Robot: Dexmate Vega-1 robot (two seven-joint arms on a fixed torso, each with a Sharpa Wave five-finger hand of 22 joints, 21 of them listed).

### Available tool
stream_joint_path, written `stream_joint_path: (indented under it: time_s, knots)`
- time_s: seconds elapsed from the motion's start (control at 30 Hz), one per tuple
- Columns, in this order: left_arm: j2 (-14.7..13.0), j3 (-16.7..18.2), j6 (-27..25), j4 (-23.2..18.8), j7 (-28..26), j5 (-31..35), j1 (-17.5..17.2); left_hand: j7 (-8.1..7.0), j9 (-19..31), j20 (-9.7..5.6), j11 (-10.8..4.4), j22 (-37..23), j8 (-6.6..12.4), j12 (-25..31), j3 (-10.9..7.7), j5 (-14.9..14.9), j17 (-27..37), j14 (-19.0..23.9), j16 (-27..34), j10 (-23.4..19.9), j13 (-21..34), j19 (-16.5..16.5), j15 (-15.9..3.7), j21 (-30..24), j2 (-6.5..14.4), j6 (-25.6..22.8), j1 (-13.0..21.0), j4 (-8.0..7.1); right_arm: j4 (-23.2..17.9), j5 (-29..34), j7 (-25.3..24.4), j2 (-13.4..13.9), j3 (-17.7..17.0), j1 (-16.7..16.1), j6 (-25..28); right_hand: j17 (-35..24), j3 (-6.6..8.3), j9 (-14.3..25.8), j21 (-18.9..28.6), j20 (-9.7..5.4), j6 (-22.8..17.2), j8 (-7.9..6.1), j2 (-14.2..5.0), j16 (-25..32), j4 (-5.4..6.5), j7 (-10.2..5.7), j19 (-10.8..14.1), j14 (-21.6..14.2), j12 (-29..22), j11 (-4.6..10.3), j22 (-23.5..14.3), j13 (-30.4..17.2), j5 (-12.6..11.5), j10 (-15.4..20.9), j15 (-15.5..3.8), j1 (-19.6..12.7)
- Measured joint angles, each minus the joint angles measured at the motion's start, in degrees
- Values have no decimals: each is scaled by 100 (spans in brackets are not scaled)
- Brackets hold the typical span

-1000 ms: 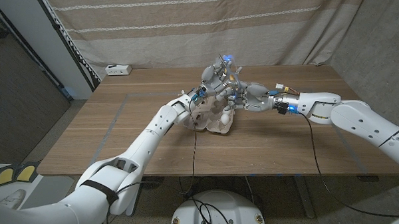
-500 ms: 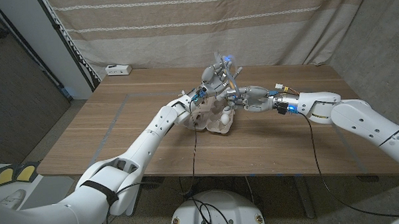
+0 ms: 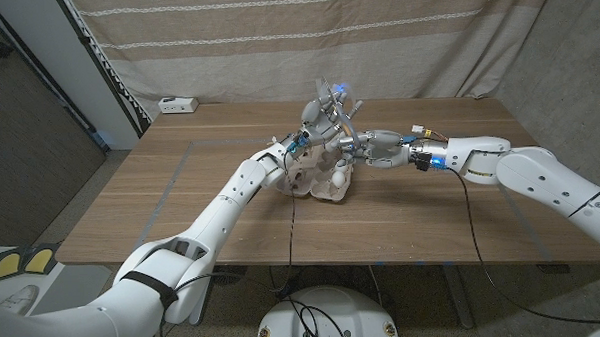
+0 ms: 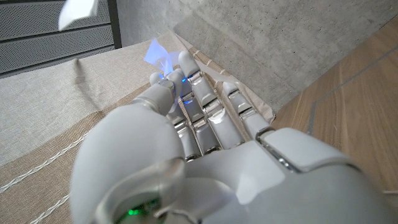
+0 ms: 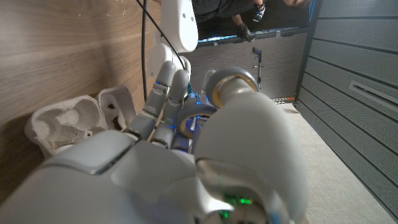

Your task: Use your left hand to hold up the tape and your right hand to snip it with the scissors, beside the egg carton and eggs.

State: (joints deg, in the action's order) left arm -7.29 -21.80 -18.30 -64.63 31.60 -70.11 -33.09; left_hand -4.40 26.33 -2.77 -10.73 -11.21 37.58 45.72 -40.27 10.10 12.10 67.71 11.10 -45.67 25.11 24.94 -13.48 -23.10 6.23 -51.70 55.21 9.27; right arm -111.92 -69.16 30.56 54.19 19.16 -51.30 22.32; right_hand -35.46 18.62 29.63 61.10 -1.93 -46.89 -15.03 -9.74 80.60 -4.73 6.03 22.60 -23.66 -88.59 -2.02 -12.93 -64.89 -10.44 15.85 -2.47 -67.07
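Note:
My left hand point(image 3: 320, 116) is raised above the egg carton point(image 3: 323, 182) and pinches a small clear piece of tape point(image 3: 339, 90) that glows blue at its fingertips point(image 4: 163, 79); the same tape point(image 4: 158, 53) also shows in the left wrist view. Just to its right, my right hand point(image 3: 376, 145) grips the scissors point(image 3: 347, 127), with thin blades pointing up toward the tape. The handle point(image 5: 189, 123) loops show around the thumb and fingers. A white egg point(image 3: 338, 168) lies in the grey carton point(image 5: 65, 121).
A white power strip point(image 3: 178, 105) lies at the table's far left corner. A black cable point(image 3: 293, 224) runs from the left arm over the front edge. A curtain hangs behind the wooden table point(image 3: 181, 203).
My right hand has hardly moved, keeping the scissors near the tape. The left hand stays raised in place.

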Motion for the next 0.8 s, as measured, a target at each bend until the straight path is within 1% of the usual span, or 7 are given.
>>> stream_joint_path:
  time_s: [0.03,0.07,0.2,0.37,0.5,0.67,0.8]
  knots:
    - [-1,11,13,0,0,-1,-2,0,-3,0,0,0,0,0,0,0,0,0,0,0,0,0,0,0,0,0,0,0,0,1,0,-2,2,7,2,0,3,0,15,0,0,0,0,16,3,0,0,0,0,0,0,-13,7,0,0,0]
    - [-2,14,18,0,0,-2,-3,0,-4,0,0,0,0,0,0,0,0,0,0,0,0,0,0,0,0,0,1,0,1,5,-1,-5,6,16,7,4,47,0,36,0,0,8,0,16,47,0,0,0,0,0,0,-13,7,0,0,0]
    - [-8,39,54,1,0,-3,-13,0,-8,0,0,0,-1,0,0,0,0,-1,0,0,0,0,0,0,8,0,9,0,11,12,0,-12,12,32,11,17,71,27,81,30,0,22,0,16,72,0,-30,1,0,0,0,-17,7,0,0,0]
    - [-19,62,113,1,-5,-3,-23,-19,-36,0,0,0,-4,0,0,0,0,-2,0,0,0,0,-1,1,8,-19,9,0,22,19,13,-15,13,49,11,17,73,27,133,10,-31,43,23,16,74,-31,-50,1,0,-1,1,-8,24,1,1,-23]
    - [-25,77,162,1,-20,2,-27,-19,-37,0,0,0,2,0,-12,0,0,-2,0,0,0,0,-1,1,8,-19,10,-11,50,19,42,-21,16,76,11,44,85,27,208,-12,-51,43,38,16,86,-10,-72,1,1,-1,1,-14,28,1,1,-38]
    - [-36,94,224,-5,-55,29,-34,-19,-55,0,0,0,30,0,-57,0,0,-2,0,0,0,0,-1,-22,15,-19,17,-9,99,23,117,-30,18,112,11,70,85,53,274,9,-51,88,38,15,87,-10,-93,-30,1,-1,16,-24,28,1,-30,-38]
    - [-47,101,270,-28,-91,53,-38,-19,-61,0,0,0,31,0,-57,-1,0,-2,0,0,0,0,-1,-22,14,-19,17,-9,145,29,182,-36,19,148,7,70,85,53,323,-11,-51,88,38,15,87,-10,-114,-62,2,-1,16,-51,28,1,0,-38]
